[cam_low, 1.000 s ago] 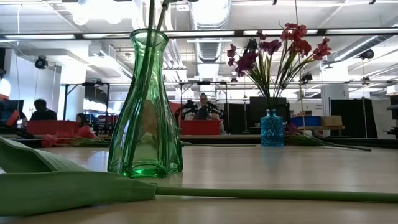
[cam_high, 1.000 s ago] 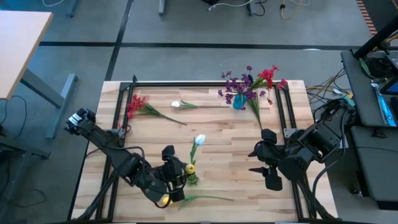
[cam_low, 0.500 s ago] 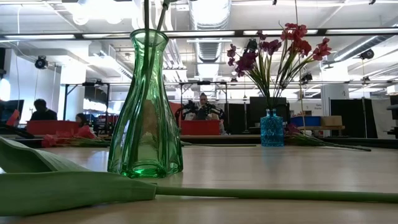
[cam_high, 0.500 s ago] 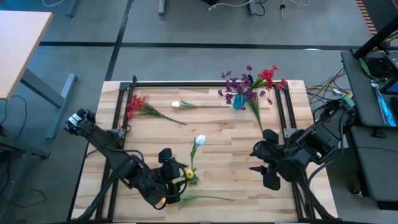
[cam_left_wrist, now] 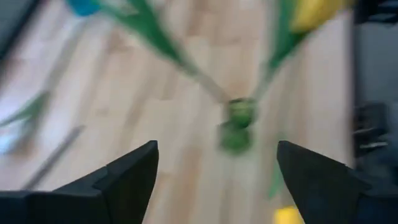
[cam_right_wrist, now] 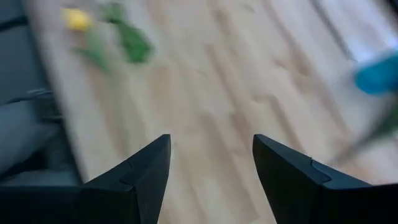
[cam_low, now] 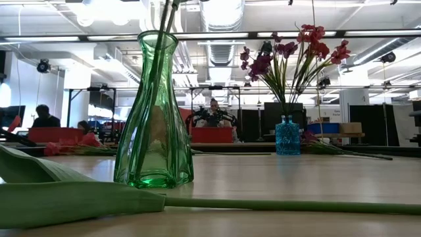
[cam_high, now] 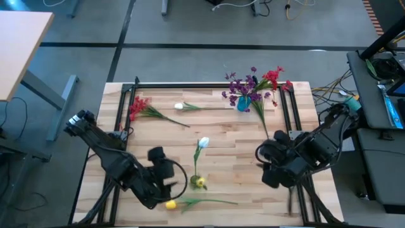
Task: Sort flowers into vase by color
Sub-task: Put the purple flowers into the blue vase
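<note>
High view: my left gripper, fingers apart, sits lower left beside the green vase; right gripper open, empty. Risk: brushing the vase topples its white flower.

My left wrist view is smeared: the green vase is a blob. In the low view its stems run off the top edge, blooms unseen.
</note>
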Robot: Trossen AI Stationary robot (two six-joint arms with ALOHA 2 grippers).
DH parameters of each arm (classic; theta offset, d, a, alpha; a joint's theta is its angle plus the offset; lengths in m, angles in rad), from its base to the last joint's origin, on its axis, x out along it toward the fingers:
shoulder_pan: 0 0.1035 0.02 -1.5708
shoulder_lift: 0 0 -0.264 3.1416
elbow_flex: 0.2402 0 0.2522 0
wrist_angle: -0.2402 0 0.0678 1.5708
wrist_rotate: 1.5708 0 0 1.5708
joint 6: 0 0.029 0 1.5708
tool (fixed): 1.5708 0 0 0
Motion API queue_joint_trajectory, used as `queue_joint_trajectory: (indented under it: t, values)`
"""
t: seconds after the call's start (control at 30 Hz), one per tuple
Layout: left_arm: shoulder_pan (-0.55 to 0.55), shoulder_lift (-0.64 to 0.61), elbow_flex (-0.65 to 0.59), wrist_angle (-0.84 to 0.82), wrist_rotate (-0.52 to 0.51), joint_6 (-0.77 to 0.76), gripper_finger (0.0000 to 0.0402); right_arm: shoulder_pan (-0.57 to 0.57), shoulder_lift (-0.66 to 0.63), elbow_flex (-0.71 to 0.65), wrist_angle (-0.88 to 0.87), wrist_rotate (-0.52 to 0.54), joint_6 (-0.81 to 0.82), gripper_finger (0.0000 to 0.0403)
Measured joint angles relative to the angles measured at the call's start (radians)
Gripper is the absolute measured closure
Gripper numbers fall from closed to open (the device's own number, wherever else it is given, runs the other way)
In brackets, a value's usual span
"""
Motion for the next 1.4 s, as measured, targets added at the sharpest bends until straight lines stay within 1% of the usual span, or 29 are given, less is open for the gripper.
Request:
queue_joint_trajectory:
  t: [0.07, 0.17, 0.4, 0.5, 0.6, 0.7, 0.9, 1.07, 1.17, 1.27, 1.4]
  values:
    - [-0.002, 0.0, 0.022, -0.118, -0.056, -0.039, 0.0095, -0.004, -0.003, -0.032, -0.037, 0.025, 0.073, 0.0183]
    - [-0.002, -0.006, 0.026, -0.198, -0.108, -0.05, 0.0101, -0.015, -0.026, -0.109, -0.013, 0.032, 0.093, 0.0183]
    - [-0.002, -0.053, -0.021, -0.172, -0.167, 0.048, 0.0118, -0.096, -0.055, -0.294, -0.027, 0.018, 0.162, 0.0183]
    - [-0.002, -0.092, -0.055, -0.123, -0.184, 0.113, 0.0125, -0.142, -0.082, -0.385, -0.008, 0.002, 0.165, 0.0183]
    - [0.001, -0.154, -0.133, -0.007, -0.184, 0.208, 0.0131, -0.196, -0.117, -0.48, 0.041, 0.004, 0.159, 0.0183]
    - [0.009, -0.246, -0.25, 0.125, -0.183, 0.291, 0.0136, -0.248, -0.169, -0.573, 0.107, 0.004, 0.142, 0.0176]
    - [0.046, -0.467, -0.544, 0.381, -0.19, 0.376, 0.0139, -0.362, -0.283, -0.74, 0.177, 0.004, 0.146, 0.0139]
    - [0.112, -0.619, -0.752, 0.585, -0.21, 0.488, 0.0139, -0.511, -0.354, -0.882, 0.298, 0.004, 0.149, 0.0115]
    - [0.164, -0.694, -0.85, 0.697, -0.209, 0.566, 0.0139, -0.611, -0.36, -0.952, 0.368, 0.004, 0.126, 0.0112]
    - [0.207, -0.758, -0.93, 0.793, -0.209, 0.622, 0.0139, -0.686, -0.347, -1.01, 0.435, 0.004, 0.102, 0.0116]
    - [0.245, -0.83, -0.995, 0.91, -0.209, 0.649, 0.0139, -0.724, -0.315, -1.063, 0.509, 0.003, 0.071, 0.013]
